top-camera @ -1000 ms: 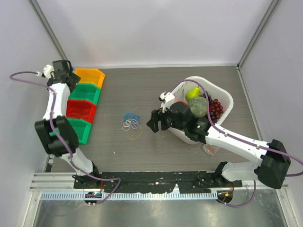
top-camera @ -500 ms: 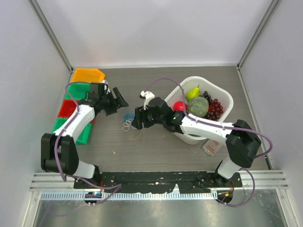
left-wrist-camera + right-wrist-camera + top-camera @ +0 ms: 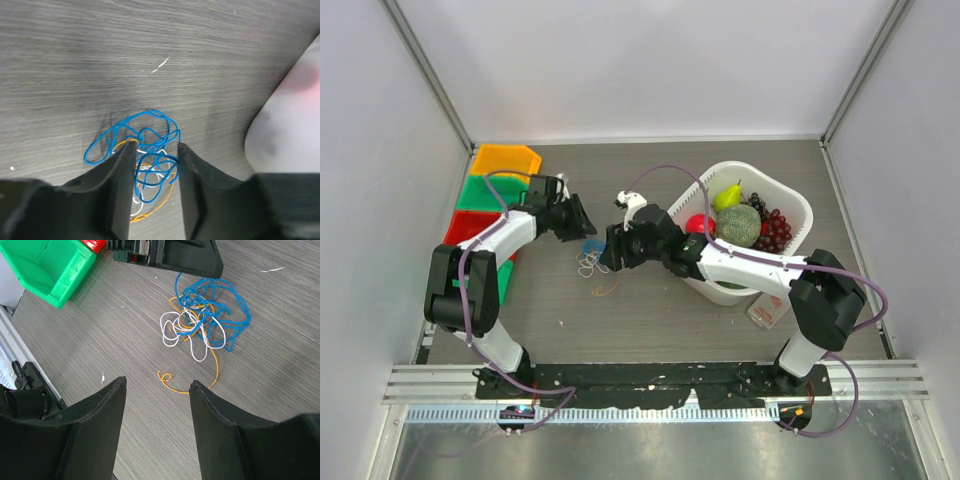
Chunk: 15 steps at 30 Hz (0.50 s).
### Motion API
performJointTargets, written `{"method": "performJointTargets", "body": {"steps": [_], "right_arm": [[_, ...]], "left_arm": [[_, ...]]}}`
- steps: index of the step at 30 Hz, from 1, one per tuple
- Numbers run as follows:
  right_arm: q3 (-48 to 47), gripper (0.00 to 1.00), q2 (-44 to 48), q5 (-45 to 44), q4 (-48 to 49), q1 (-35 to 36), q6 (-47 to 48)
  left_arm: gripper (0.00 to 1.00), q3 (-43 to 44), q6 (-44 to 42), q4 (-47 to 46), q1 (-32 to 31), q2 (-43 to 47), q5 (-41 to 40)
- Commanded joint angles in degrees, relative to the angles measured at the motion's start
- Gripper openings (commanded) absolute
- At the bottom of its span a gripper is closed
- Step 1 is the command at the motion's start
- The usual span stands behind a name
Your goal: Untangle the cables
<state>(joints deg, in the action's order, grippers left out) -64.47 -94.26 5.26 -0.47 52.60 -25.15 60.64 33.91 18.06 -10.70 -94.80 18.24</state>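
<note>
Grasp step: left gripper (image 3: 156, 146), parted, straddles cables (image 3: 143, 134) from 11 o'clock; right gripper (image 3: 157, 382) empty, parted at 3 o'clock; next, pinch separate strands.

Overhead view faces down at the table (image 3: 660, 310); close wrist views, seemingly opposed, share the cables (image 3: 205, 320).

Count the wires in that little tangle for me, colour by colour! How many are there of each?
blue wire: 1
white wire: 1
orange wire: 1
Total: 3, as far as the tangle lets me tell; each colour looks like a single strand.
</note>
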Motion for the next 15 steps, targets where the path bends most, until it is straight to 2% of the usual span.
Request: {"method": "performJointTargets", "body": {"steps": [1, 3, 4, 5, 15], "right_arm": [[-0.2, 0.58, -0.9, 0.0, 3.7, -0.5, 1.1], [-0.6, 0.58, -1.9, -0.2, 4.0, -0.5, 1.3], [-0.8, 0.58, -2.2, -0.2, 4.0, -0.6, 1.5], [-0.9, 0.58, -2.5, -0.3, 4.1, -0.7, 1.9], [0.1, 0.60, -4.3, 3.2, 12.7, -0.8, -0.2]], "left_arm": [[0.30, 1.8, -1.2, -2.7, -1.1, 0.5, -0.4], [0.15, 1.8, -2.0, -1.4, -1.3, 2.2, -1.5], [0.04, 2.3, -2.4, 0.3, -1.3, 3.6, -2.3], [0.00, 2.5, -2.7, 1.9, -1.3, 4.9, -3.0], [0.00, 8.8, 3.8, 17.8, -1.3, 21.1, -0.7]]}}
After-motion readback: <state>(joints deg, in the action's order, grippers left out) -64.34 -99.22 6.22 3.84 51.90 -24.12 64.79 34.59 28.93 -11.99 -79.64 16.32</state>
